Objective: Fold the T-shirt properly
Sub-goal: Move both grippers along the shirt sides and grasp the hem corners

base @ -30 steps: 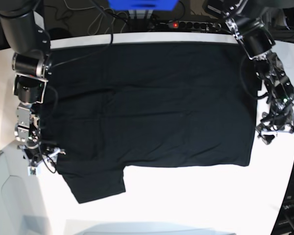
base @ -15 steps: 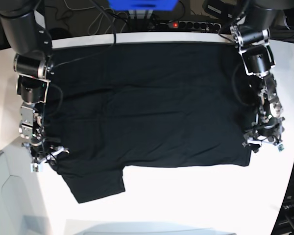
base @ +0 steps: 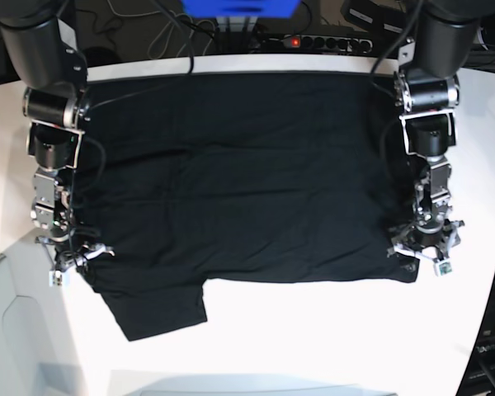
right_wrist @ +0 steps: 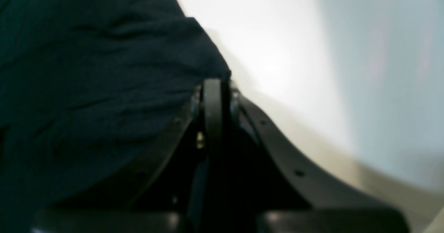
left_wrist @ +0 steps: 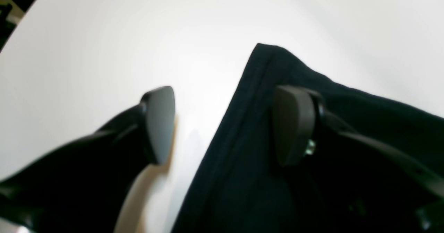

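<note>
Cloth fills most of the base view: the shirt point(base: 247, 181), plain black, lies spread flat on the white table point(base: 330, 338), its top edge along the table's far side and one short sleeve point(base: 161, 309) sticking out toward the near edge at lower left. Light creases run across its middle. No container shows in any view; the shirt rests directly on the table. The right gripper point(base: 73, 262) sits at the shirt's left edge in the base view, just above the sleeve. In the right wrist view its jaws are pressed together, and a bunched fold of the black fabric point(right_wrist: 104, 87) is drawn up to the pinched tips point(right_wrist: 212, 87), so it has hold of the shirt's edge; bare table point(right_wrist: 277, 52) lies beyond. The left gripper point(base: 425, 252) is at the shirt's lower right corner in the base view. In the left wrist view its jaws stand wide apart and straddle the hem: one pad point(left_wrist: 159, 122) is over bare table point(left_wrist: 104, 35), the other pad point(left_wrist: 291, 122) is over the cloth, and the hemmed corner point(left_wrist: 267, 52) rises between and beyond them. It grips nothing. Behind the table's far edge are a power strip point(base: 313, 40) with a red light, cables, and a blue object point(base: 239, 7).
</note>
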Tool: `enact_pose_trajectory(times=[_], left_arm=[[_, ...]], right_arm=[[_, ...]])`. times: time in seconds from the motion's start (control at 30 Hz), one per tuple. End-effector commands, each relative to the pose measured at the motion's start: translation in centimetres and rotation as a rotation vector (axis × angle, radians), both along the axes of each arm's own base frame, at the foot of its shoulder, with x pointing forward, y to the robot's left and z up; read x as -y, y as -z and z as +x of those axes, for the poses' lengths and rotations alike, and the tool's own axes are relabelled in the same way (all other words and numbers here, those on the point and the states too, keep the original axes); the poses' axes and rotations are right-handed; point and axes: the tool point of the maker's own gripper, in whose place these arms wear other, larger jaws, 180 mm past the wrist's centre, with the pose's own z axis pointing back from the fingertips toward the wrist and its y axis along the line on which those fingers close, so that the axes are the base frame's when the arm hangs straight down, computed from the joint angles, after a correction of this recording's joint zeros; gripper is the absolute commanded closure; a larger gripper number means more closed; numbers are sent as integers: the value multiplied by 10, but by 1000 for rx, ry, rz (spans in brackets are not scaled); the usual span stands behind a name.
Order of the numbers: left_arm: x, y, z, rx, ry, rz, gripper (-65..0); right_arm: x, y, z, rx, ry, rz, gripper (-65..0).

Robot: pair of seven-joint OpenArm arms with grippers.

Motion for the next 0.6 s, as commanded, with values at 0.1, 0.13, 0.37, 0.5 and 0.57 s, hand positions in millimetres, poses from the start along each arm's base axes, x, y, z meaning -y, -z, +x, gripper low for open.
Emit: enact_pose_trajectory(times=[0.1,0.13,0.37,0.5,0.57], left_arm=[[-5,-25,18,70,1,24,-425],[-4,-19,15,54,-2,18,-425],[34,14,12,24,139,-47,-420],[39,21,9,11,153,-64,-364],[39,21,9,11,153,-64,-273]], right_arm=[[-1,14,-10,-88,-15,-12,0],[-2,14,-10,-88,-15,-10,0],[-5,15,-10,-90,-19,-7,0],[-5,15,-10,-90,-19,-7,0],[-5,14,-9,-89,-19,-7,0]])
